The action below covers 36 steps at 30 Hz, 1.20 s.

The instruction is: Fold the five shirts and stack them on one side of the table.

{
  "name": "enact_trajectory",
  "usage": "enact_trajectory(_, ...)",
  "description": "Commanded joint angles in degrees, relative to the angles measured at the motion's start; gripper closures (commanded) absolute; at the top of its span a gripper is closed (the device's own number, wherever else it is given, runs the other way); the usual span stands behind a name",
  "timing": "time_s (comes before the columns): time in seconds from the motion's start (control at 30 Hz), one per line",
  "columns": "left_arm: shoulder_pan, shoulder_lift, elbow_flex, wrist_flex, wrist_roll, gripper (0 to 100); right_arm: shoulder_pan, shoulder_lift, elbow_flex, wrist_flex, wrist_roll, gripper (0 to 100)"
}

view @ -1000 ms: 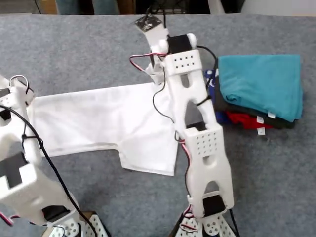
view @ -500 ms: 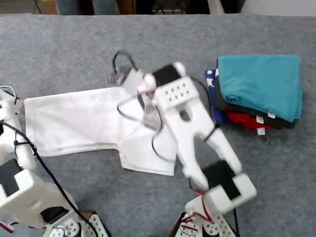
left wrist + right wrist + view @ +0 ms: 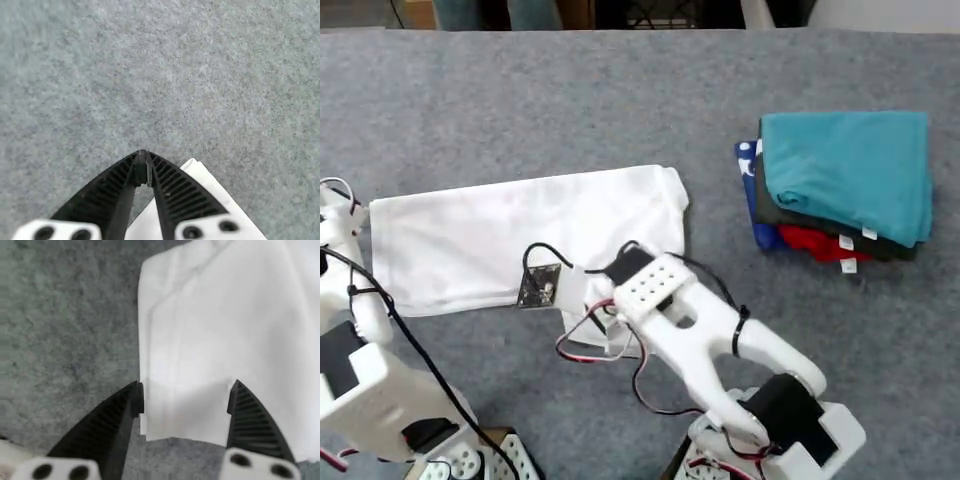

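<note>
White shirt [image 3: 520,235] lies spread across the grey table [image 3: 470,90], with 4 folded shirts [image 3: 845,180] stacked well apart on the right arm's side. Right gripper [image 3: 186,390] gapes wide, straddling the shirt's near flap and gripping nothing. Left gripper [image 3: 144,162] sits with tips pressed together, just beside the shirt's corner.

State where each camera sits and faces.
High view: fixed overhead, looking down on grey felt table, both white arms.
Left wrist view: on left arm, faces the table past its shut black claw.
Right wrist view: on right arm, faces down past its open black claw.
Shared by high and right wrist: white fabric shirt.
</note>
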Motion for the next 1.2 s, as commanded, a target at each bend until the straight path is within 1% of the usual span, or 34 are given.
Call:
enact_trajectory(0.0, -0.48, -2.81, -0.22, -1.14, 0.18, 97, -0.7, 3.03, 1.8, -6.86, 0.35, 71.6)
enact_trajectory(0.1, -0.48, -2.81, -0.22, -1.32, 0.18, 97, -0.7, 10.59, 1.63, -10.46, 0.35, 71.7)
enact_trajectory(0.17, -0.48, -2.81, -0.22, -1.32, 0.18, 97, -0.53, 14.73, 0.13, -12.04, -0.79, 74.2)
enact_trajectory(0.27, -0.48, -2.81, -0.22, -1.14, 0.18, 97, 0.53, 16.57, -3.3, -10.73, -1.93, 83.2)
enact_trajectory(0.37, -0.48, -2.81, -0.22, -1.14, 0.18, 97, 2.02, 17.27, -3.21, -12.57, -1.76, 92.4)
enact_trajectory(0.43, -0.48, -2.81, -0.22, -1.14, 0.18, 97, 2.29, 17.36, -3.38, -12.75, -1.76, 96.5)
enact_trajectory(0.5, -0.48, -2.81, -0.22, -1.14, 0.18, 97, 2.37, 17.27, -3.47, -12.75, -1.76, 98.5)
enact_trajectory(0.6, -0.48, -2.81, -0.22, -1.14, 0.18, 97, 3.6, 17.19, -5.58, -11.78, -2.11, 98.5)
enact_trajectory(0.67, -0.48, -2.73, -0.22, -1.23, 0.18, 97, 4.92, 17.19, -10.68, -6.68, -3.34, 98.5)
enact_trajectory(0.73, -0.4, -1.67, -0.57, -1.41, 0.18, 97, 5.36, 17.54, -19.82, 3.6, -4.75, 98.5)
enact_trajectory(0.8, -0.31, -0.09, -1.36, -1.41, 0.18, 97, 5.45, 17.98, -30.9, 14.07, -4.4, 98.4)
enact_trajectory(0.87, -0.31, 1.41, -2.77, -1.05, 0.18, 97, 6.15, 20.0, -41.01, 21.27, -4.22, 98.4)
enact_trajectory(1.07, -0.13, 2.9, -3.65, -1.05, 0.09, 97, 10.64, 35.12, -67.47, 34.46, 4.92, 98.4)
enact_trajectory(1.17, -0.04, 2.9, -3.74, -1.05, -1.41, 97, 11.96, 42.24, -77.76, 35.96, 7.12, 98.4)
